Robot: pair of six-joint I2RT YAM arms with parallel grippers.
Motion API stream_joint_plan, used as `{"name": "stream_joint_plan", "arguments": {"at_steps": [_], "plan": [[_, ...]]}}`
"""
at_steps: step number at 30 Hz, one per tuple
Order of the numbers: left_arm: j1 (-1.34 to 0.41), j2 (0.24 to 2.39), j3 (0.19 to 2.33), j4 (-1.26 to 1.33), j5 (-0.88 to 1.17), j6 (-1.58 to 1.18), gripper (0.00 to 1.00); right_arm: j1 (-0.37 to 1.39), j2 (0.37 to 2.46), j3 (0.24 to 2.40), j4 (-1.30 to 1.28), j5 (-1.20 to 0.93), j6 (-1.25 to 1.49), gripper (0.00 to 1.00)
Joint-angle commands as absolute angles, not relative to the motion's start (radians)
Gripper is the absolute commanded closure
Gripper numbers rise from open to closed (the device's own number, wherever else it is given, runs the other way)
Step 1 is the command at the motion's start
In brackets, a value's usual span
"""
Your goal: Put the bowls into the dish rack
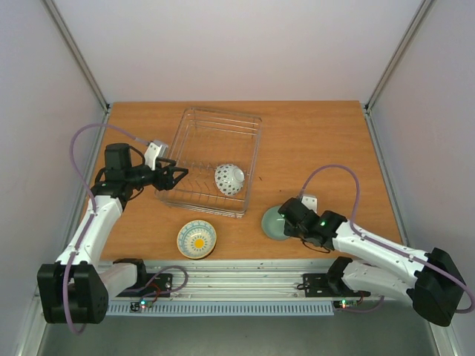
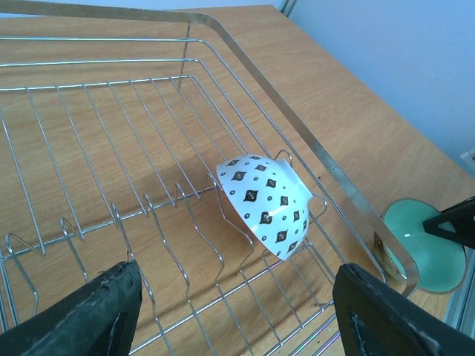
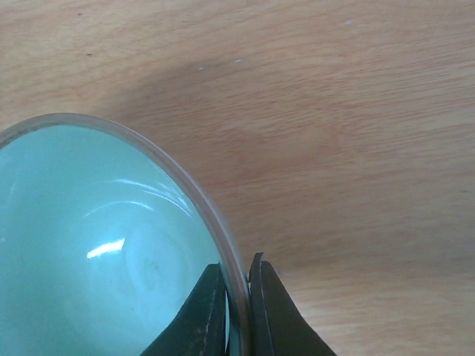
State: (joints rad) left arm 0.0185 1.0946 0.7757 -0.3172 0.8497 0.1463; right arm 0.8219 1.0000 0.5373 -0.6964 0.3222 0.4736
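Observation:
The silver wire dish rack (image 1: 194,126) stands at the table's middle back. A white dark-speckled bowl (image 1: 228,179) leans on its side among the prongs, also in the left wrist view (image 2: 266,202). My left gripper (image 1: 180,176) is open and empty at the rack's left edge, its fingers (image 2: 96,311) wide apart over the wires (image 2: 89,141). A cream-yellow bowl with a teal-yellow inside (image 1: 197,239) sits on the table in front of the rack. My right gripper (image 1: 286,220) is shut on the rim of the mint green bowl (image 3: 96,245), which sits right of the rack (image 1: 273,224).
The wooden table (image 1: 319,141) is walled by pale panels at left, right and back. A metal rail (image 1: 237,285) runs along the near edge between the arm bases. The green bowl also shows past the rack's corner in the left wrist view (image 2: 423,245).

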Motion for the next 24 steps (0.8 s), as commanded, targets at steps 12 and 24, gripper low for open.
{"name": "stream_joint_plan", "arguments": {"at_steps": [12, 24], "plan": [[0.017, 1.151, 0.809, -0.369, 0.937, 0.178, 0.28, 0.828, 1.012, 0.931, -0.749, 0.471, 0.187, 0.99], [0.015, 1.193, 0.841, -0.451, 1.076, 0.231, 0.28, 0.897, 1.4, 1.247, -0.53, 0.304, -0.011, 0.99]]}}
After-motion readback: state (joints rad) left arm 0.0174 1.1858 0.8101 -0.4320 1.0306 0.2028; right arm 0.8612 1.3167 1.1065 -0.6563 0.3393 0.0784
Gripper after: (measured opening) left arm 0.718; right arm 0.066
